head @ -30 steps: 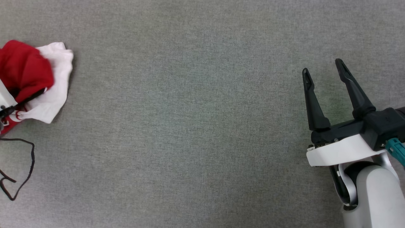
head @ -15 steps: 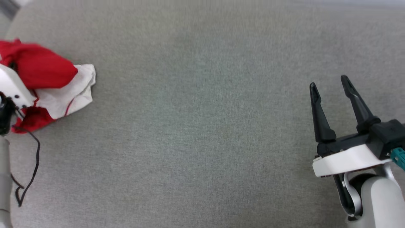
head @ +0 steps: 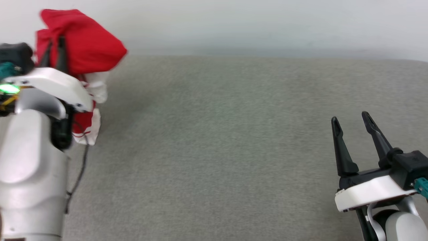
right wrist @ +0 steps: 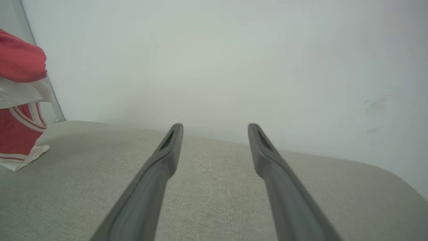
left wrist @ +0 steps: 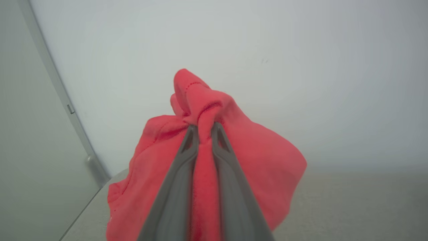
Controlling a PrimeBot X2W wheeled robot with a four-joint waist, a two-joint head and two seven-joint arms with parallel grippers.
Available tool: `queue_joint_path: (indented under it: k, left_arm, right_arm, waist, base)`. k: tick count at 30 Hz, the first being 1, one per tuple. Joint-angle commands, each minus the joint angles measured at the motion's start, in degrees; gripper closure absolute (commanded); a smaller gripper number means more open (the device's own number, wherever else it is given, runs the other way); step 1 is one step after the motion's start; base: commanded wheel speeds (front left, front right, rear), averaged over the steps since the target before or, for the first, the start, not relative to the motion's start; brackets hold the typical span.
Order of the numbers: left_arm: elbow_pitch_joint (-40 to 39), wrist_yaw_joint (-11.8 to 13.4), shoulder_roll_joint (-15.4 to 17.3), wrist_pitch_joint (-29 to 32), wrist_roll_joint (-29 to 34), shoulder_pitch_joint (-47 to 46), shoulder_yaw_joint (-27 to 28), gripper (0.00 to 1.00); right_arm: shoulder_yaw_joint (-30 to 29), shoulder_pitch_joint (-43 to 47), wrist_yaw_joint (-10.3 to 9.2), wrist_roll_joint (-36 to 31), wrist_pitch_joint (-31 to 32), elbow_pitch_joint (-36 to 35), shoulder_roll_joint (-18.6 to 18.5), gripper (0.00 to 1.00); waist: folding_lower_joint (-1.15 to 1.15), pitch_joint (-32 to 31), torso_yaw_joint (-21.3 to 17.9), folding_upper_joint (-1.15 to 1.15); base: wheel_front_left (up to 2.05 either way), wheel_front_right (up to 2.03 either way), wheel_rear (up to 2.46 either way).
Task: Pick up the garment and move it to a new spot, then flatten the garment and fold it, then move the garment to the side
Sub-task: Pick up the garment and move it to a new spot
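Holding the garment bunched up at the far-left of the grey cloth surface. Left gripper has its fingers nearly together, pinched on a fold of red fabric. The rest hangs below it, red on top, white sleeve and hem lower down. Can't tell if the low hem touches the surface or hangs just above it.

Edges: the surface's far edge meets a pale wall right behind the garment. In the left wrist view the left edge runs up to a grey vertical strip on the wall, close to the bundle. In the right wrist view the far-right corner is rounded off.

Room: there's a wide stretch of surface btwn the two grippers. Right gripper sits near-right, well above the surface, fingers spread wide apart and well apart from the garment.

Other bits: a black cable dangles beside the left forearm, just under the hanging hem. Green LED is lit on the left wrist, and there's a teal connector on the right wrist.

Markings: red/white striped trim shows on the hanging part. Anything finer is too blurred to read.
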Motion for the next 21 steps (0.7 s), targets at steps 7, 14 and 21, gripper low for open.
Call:
queue_joint_path:
  k: [7, 14, 21]
  left_arm:
    - [-10.5, 1.1, -7.9, -3.1, -0.5, 7.4, -3.8, 1.0]
    - [-18.7, 0.7, -14.7, -3.5, -1.3, 14.7, -10.4, 1.0]
    - [-21.1, 0.6, -16.8, -3.5, -0.5, 22.4, -19.2, 1.0]
  right_arm:
    - [-1.2, 3.3, -0.04, 0.7, 1.3, -1.6, 0.1, 0.0]
    - [-1.9, 4.7, -0.04, 1.3, 2.2, -2.9, 0.1, 0.0]
    - [-2.0, 3.8, -0.04, 2.4, 1.5, -3.7, 0.1, 0.0]
  waist:
    - [0.01, -3.9, -7.9, 0.0]
    - [0.01, -2.7, -12.9, 0.0]
    - [0.01, 1.7, -14.6, 0.0]
  base:
    - [0.0, 0.0, 0.0]
    - [0.0, 0.0, 0.0]
    - [0.0, 0.0, 0.0]
